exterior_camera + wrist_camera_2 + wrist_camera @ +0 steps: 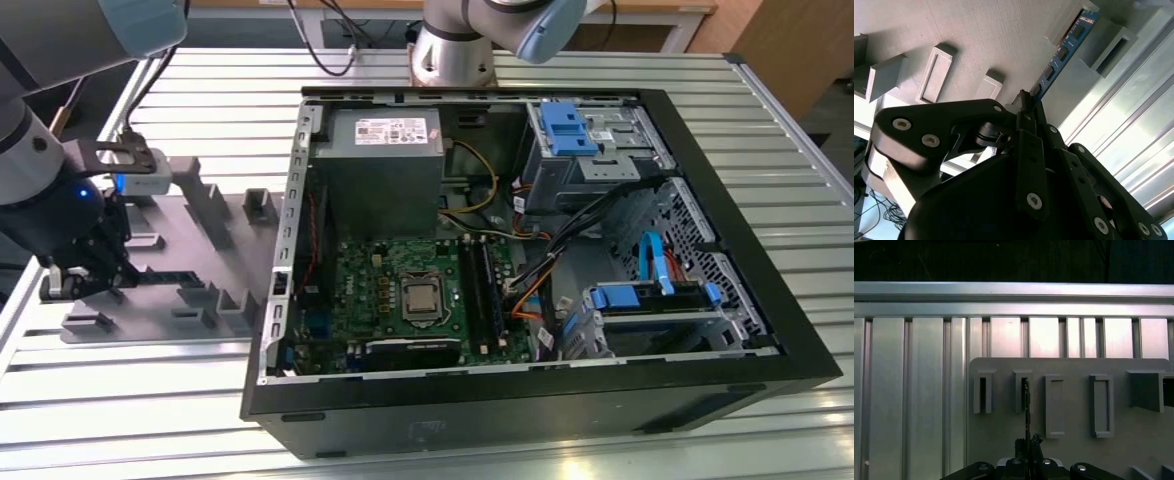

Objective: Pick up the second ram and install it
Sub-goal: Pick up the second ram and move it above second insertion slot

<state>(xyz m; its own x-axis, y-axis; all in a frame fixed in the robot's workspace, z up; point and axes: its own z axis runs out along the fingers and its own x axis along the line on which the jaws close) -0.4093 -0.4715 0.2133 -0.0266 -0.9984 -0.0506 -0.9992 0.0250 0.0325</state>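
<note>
1. Second wrist view: the second ram [1064, 47], blue with dark chips, runs lengthwise from the fingertips to a slotted block of the grey holder tray [979, 35], with its far end at the slot.
2. First wrist view: the stick [1026, 405] is seen edge-on, its long axis pointing straight away from the gripper [1027, 444].
3. Gripper: the fingers are clamped on the stick's near end.
4. Exterior view: the tray [200, 270] lies on the exterior view's left, beside the open computer case [801, 330].

The tray [200, 235] lies on the surface [134, 420] to the exterior view's left of the computer case [534, 400], which holds the motherboard [387, 290], and the ram stick [1064, 47] is just above a tray slot with the hand [1026, 97] clamped on its end.
</note>
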